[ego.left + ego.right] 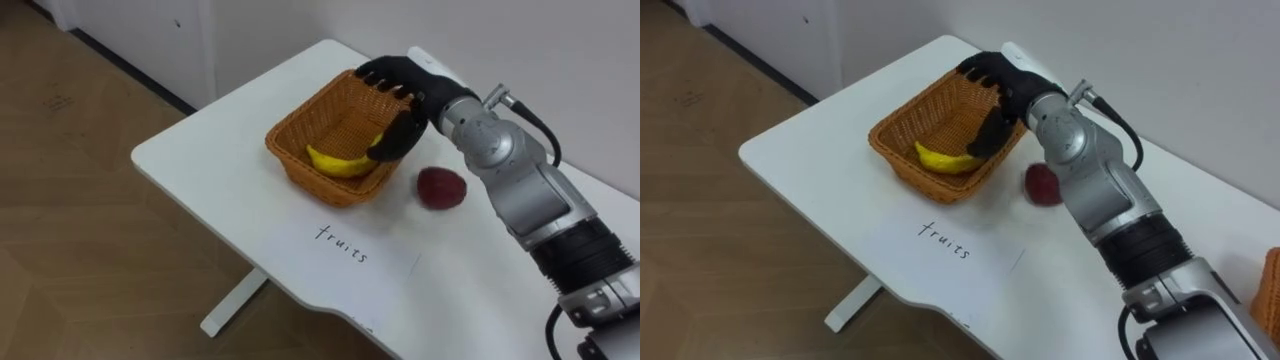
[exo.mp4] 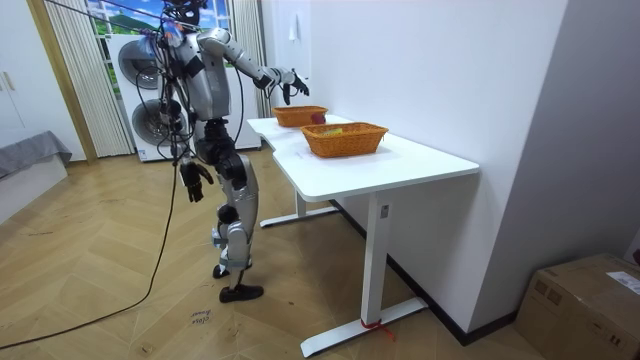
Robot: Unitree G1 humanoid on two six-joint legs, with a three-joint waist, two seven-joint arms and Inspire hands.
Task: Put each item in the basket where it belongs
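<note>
Left eye view: a white table (image 1: 200, 150) seen from above, with wooden floor on the left and a pale wall behind. A wicker basket (image 1: 330, 185) stands near the table's far corner. A yellow banana (image 1: 340, 160) lies inside it, along the near wall. The robot's right hand (image 1: 415, 100), black on a silver arm, reaches in from the lower right and hovers over the basket's far right rim. Its fingers are spread and loosely straight, and it holds nothing. The thumb points down into the basket, close to the banana's right end; whether it touches the banana cannot be told. A red apple (image 1: 441, 188) sits on the table just right of the basket, apart from it and under the forearm. A sheet of paper (image 1: 342, 243) with handwriting lies flat in front of the basket.

Right eye view: the same scene, and at the right edge the corner of a second basket (image 1: 1270, 285), well apart from the first.

Room view: the robot stands upright on the wooden floor at the far end of the table, its right arm stretched out over the far basket. The apple shows as a red spot beside that basket. The second basket stands nearer the camera on the same table. The left hand (image 2: 192, 182) hangs beside the thigh, too small to tell its state. Two washers (image 2: 140, 75) stand behind the robot. A cardboard box (image 2: 585, 300) sits on the floor at the room view's lower right.
</note>
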